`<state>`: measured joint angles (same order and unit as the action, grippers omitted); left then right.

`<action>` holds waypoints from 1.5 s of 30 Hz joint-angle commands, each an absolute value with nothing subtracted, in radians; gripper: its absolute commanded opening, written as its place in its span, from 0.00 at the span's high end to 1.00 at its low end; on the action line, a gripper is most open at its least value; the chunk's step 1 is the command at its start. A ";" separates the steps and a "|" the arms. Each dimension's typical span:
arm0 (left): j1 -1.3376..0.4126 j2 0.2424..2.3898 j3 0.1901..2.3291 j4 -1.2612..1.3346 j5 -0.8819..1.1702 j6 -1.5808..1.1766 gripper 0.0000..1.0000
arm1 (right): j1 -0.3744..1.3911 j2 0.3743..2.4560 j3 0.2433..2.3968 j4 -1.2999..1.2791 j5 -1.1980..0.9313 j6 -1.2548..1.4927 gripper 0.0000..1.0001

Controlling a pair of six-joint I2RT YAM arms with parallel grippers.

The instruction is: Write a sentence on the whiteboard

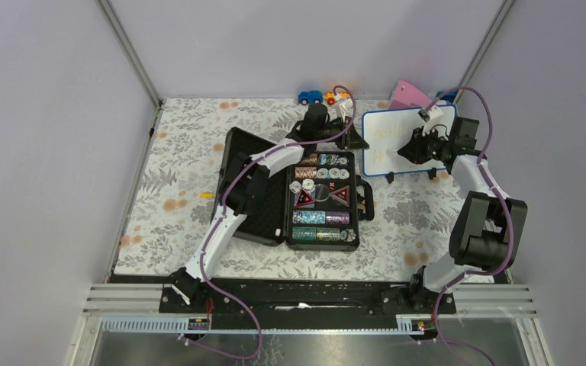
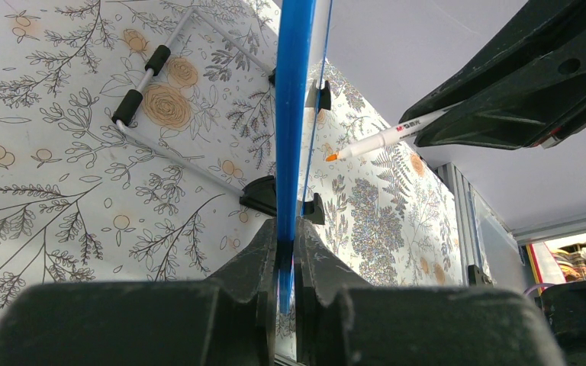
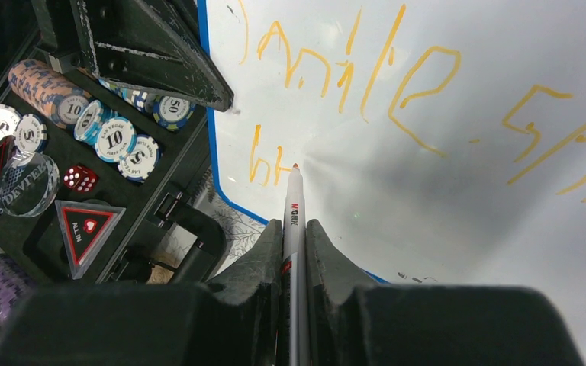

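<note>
The top camera looks down from above and behind the arm bases, taking in the whole table [image 1: 183, 152] to its far edge. The left wrist camera, close behind the left gripper [image 2: 278, 238], sights edge-on along the whiteboard [image 2: 294, 114]. The right wrist camera faces the board's front, very near. All three share the whiteboard by the table's far right corner; both wrist views catch the marker [image 2: 381, 139].

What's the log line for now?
left gripper: shut on whiteboard edge | right gripper: shut on marker | sentence: second line begun

Pale lilac walls [image 1: 38, 152] on three sides; metal corner posts [image 1: 128, 47]; floral-patterned tabletop [image 1: 175, 145]; even, soft light.
</note>
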<state>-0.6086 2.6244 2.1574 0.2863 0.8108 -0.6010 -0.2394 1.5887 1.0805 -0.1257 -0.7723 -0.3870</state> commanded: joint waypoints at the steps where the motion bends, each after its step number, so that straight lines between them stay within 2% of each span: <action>1: -0.588 2.565 2.152 0.285 0.813 -0.601 1.00 | -0.232 1.576 1.063 -0.129 -0.782 -0.407 1.00; 45: -0.588 2.562 2.150 0.290 0.815 -0.603 1.00 | -0.242 1.617 1.121 -0.083 -0.648 -0.401 1.00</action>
<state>-0.6086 2.6244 2.1574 0.2867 0.8097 -0.6022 -0.2321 1.6207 1.0805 -0.1230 -0.7078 -0.3843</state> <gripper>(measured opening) 0.088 0.167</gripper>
